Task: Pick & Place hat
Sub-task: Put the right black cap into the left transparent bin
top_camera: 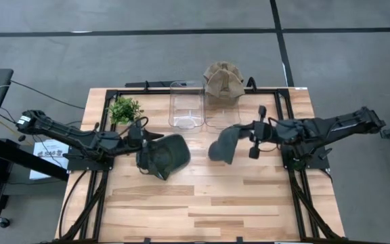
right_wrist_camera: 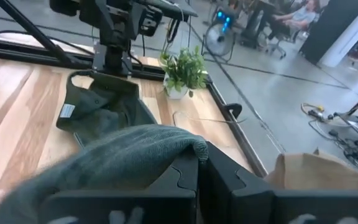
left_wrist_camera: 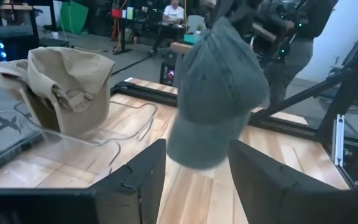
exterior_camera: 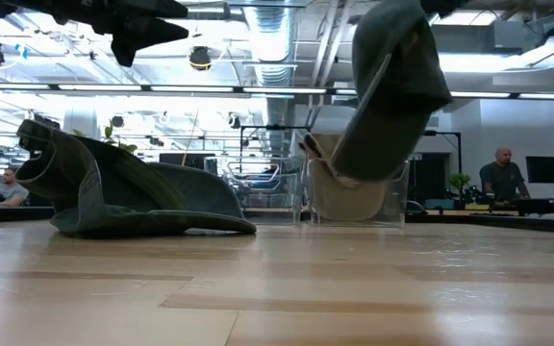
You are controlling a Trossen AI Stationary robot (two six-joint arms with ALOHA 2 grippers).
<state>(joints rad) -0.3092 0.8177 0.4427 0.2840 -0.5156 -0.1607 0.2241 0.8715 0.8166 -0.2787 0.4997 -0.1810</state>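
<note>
The right tool (top_camera: 249,133) is clamped shut on a grey-green hat (top_camera: 225,142), which hangs clear of the bench (top_camera: 249,196) just right of its middle. In the low view this hat (exterior_camera: 392,91) dangles in front of the clear bins, and its top and the tool above it are cut off by the frame. In the right wrist view the cloth (right_wrist_camera: 117,158) is pinched between the tips of the closed fingers.

A second dark green hat (top_camera: 162,156) lies on the bench left of centre. The left tool (top_camera: 143,140) sits at its far left edge; from above I cannot tell whether the fingers touch the cloth. In the left wrist view its two fingers (left_wrist_camera: 138,180) stand apart with nothing between them, and the lying hat is out of sight below.

At the far edge stand two clear bins: the left bin (top_camera: 186,105) looks empty, and the right bin (top_camera: 222,112) carries a tan hat (top_camera: 223,80) bunched over its far rim. A small potted plant (top_camera: 124,108) stands at the far left. People in the room behind can be made out.
</note>
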